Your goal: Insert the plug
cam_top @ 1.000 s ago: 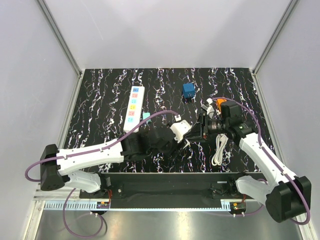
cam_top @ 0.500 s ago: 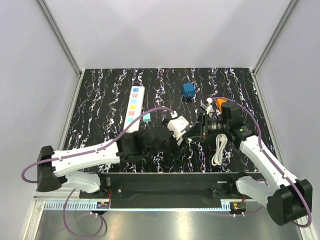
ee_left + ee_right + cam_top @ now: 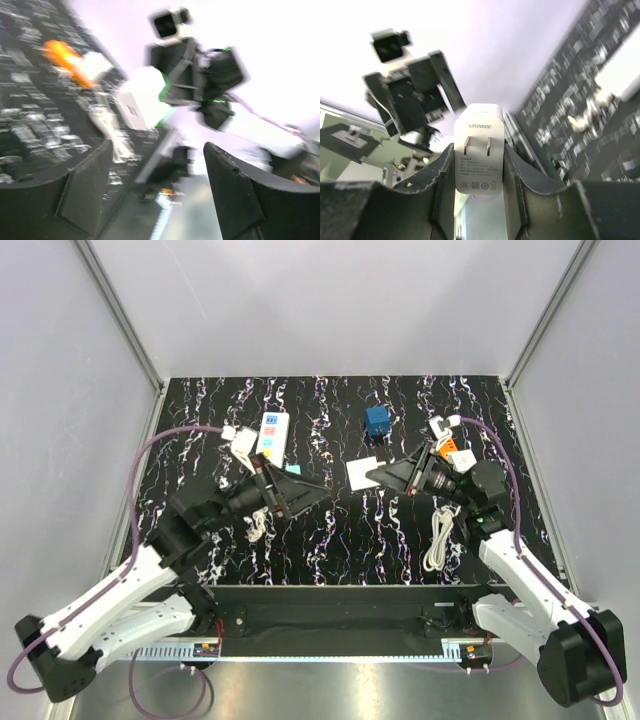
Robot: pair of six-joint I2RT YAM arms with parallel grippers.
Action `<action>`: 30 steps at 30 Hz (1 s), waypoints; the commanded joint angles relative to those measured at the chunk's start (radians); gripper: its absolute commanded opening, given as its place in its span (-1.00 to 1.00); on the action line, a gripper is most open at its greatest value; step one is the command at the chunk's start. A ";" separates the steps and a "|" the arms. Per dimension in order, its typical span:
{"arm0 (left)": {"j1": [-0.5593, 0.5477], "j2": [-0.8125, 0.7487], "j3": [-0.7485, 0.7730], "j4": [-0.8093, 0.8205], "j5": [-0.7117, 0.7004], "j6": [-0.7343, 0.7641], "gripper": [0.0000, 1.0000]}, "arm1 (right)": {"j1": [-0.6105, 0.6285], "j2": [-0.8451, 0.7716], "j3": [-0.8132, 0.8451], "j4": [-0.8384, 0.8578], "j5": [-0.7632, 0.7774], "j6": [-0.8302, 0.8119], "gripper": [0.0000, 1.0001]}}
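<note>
Right wrist view: right fingers (image 3: pixel 440 180) clamp the plug (image 3: pixel 479 150) (prongs exposed) over the middle of the table (image 3: pixel 330 410); left fingers (image 3: pixel 85 190) stand apart, empty. Square prongs to the power strip (image 3: pixel 270 435) near the left edge.

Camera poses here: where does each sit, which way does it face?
Top external: above, behind the bases; looks down on table, power strip, left gripper, right gripper.
Left wrist: faces the right gripper holding the plug; own open fingers below.
Right wrist: faces the left gripper; own fingers clamp the plug.
Shared: plug in all three.
</note>
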 commanded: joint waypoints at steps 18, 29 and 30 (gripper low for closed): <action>0.011 0.326 0.127 0.396 0.287 -0.072 0.43 | 0.036 0.094 0.036 0.531 -0.009 0.247 -1.00; 0.011 0.358 0.127 0.465 0.264 -0.111 0.08 | 0.042 0.082 0.021 0.525 -0.026 0.257 -1.00; 0.011 0.362 0.138 0.456 0.266 -0.111 0.01 | 0.044 0.085 0.021 0.523 -0.026 0.257 -1.00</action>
